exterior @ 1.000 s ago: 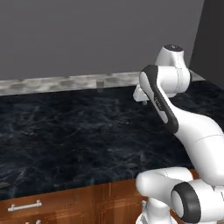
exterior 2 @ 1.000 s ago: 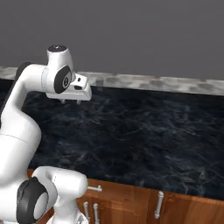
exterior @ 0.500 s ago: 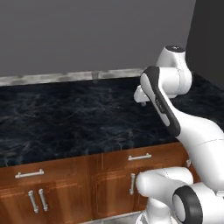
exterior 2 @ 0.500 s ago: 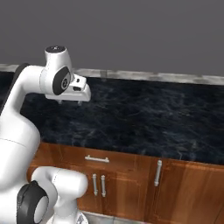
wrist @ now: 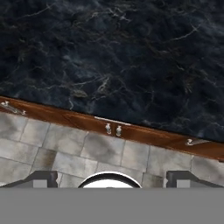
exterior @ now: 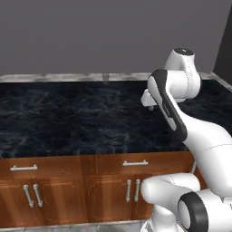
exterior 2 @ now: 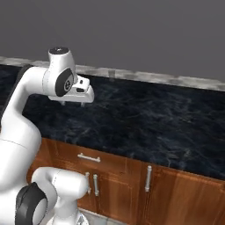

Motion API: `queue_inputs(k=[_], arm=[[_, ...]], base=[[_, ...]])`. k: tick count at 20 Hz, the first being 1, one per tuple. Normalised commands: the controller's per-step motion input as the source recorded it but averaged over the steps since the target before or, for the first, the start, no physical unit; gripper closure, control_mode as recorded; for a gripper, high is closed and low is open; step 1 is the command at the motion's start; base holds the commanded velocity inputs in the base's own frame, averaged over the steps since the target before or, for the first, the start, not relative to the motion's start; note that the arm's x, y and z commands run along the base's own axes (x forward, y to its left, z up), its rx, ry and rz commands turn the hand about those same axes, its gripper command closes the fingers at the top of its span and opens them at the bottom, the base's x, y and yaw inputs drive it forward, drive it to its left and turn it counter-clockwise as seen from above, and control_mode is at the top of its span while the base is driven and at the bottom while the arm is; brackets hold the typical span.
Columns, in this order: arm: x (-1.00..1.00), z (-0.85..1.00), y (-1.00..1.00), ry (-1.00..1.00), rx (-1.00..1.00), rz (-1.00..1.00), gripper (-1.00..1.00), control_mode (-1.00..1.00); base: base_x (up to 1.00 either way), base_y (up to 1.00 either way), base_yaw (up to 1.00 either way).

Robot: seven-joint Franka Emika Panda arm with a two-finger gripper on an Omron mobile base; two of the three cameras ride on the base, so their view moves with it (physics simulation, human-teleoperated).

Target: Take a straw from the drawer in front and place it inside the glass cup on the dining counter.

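My gripper (exterior 2: 73,104) hangs open and empty above the floor, just in front of a black stone counter top (exterior: 68,122). In the hand view the two fingertips (wrist: 41,177) stand wide apart with nothing between them. Below the counter edge, straight ahead, is a shut reddish wood drawer (exterior: 136,164) with a horizontal silver bar handle (exterior 2: 89,157), which also shows from above in the hand view (wrist: 112,120). The straw and the glass cup are out of view. I cannot tell whether this top is the dining counter.
A second shut drawer (exterior: 23,168) sits to the left. Cabinet doors with vertical handles (exterior: 131,190) are under the drawers. A grey stone strip (exterior: 68,77) and a grey wall back the counter. Grey floor tiles (wrist: 65,148) lie in front of the cabinets.
The whole scene has shifted: the base has backed away from the counter, so the drawer and cabinet fronts have come into view. The arm keeps its pose relative to the base.
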Motion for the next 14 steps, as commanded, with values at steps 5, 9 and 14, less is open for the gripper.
queue_inputs(k=[5, 9, 14], arm=[[0.0, 0.0, 0.0, 0.0, 0.0, 0.0, -1.0, 1.0], [0.0, 0.0, 0.0, 0.0, 0.0, 0.0, -1.0, 1.0], [0.0, 0.0, 0.0, 0.0, 0.0, 0.0, -1.0, 1.0]], base=[[0.0, -0.79, 0.47], [0.0, -0.67, 0.47], [0.0, -0.6, 0.45]])
